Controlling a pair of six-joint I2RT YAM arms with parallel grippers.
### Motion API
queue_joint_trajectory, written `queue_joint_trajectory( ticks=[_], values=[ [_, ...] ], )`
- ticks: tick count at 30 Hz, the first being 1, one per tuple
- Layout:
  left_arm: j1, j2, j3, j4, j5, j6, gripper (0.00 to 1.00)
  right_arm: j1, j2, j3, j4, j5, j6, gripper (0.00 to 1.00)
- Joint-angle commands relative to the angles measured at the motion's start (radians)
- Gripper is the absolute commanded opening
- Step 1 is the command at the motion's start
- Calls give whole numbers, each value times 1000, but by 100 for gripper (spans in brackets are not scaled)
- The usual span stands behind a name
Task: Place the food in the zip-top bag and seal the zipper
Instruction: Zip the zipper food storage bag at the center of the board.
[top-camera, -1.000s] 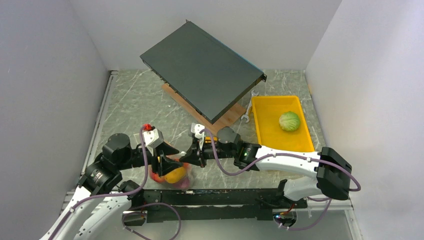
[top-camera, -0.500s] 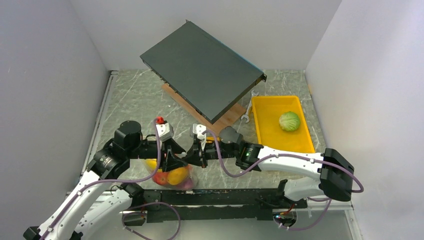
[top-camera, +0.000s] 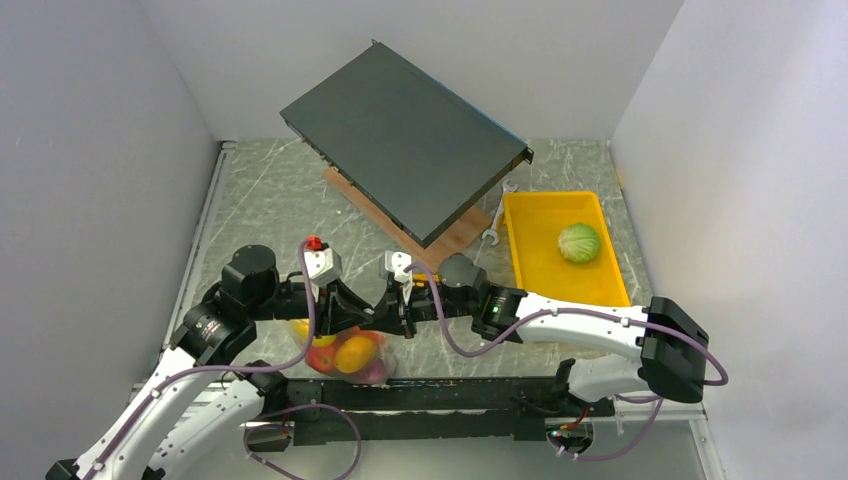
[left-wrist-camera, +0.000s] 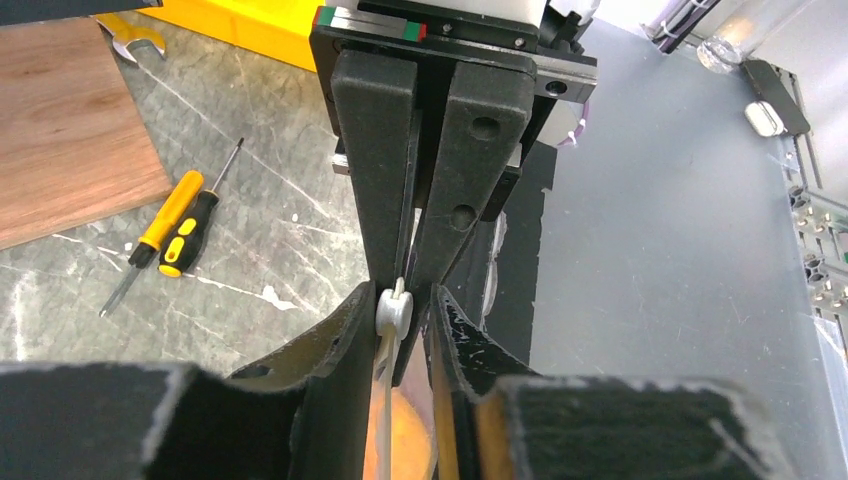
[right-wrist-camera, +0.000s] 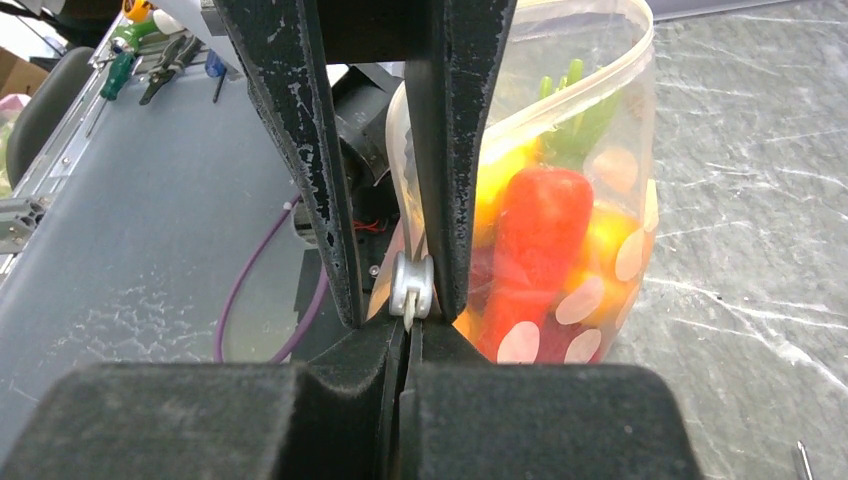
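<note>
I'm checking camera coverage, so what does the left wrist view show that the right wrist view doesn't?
Only the left wrist: a screwdriver, a wooden board, a wrench and a yellow tray's edge. Only the right wrist: the bag's dotted wall, with a red pepper and yellow pieces inside. Both: the left gripper and right gripper closed on the zipper at its white slider.

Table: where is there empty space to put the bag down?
Bare marble lies at the far left of the table, between the left wall and the dark panel. The yellow tray has room beside the cabbage. The near middle is crowded: both jaws pinch the bag.
</note>
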Motion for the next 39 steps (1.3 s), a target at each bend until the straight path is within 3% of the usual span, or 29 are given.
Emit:
queue_joint_trajectory(
  ticks=[1, 13, 18, 23, 28, 35, 39],
  values=[
    [-1, -6, 12, 48, 12, 10, 26, -2, -37, 10, 29, -21, -21, 0],
    [-1, 8, 3, -3, 53, 27, 28, -3, -39, 9, 33, -12, -19, 0],
    [0, -7, -2, 4, 45, 23, 36, -2, -33, 14, 29, -16, -22, 0],
    [-1, -3, -2, 2, 33, 26, 33, -2, -31, 16, 31, -17, -20, 0],
    [-1, 6, -1, -20, 42, 27, 38, -3, -31, 19, 26, -17, -24, 0],
    [0, 3, 2, -34, 8, 77, 16, -2, -28, 11, 48, 24, 4, 0],
    [-1, 11, 9, -51, -21, 87, 4, -1, -50, -32, 104, 160, 83, 0]
  ],
)
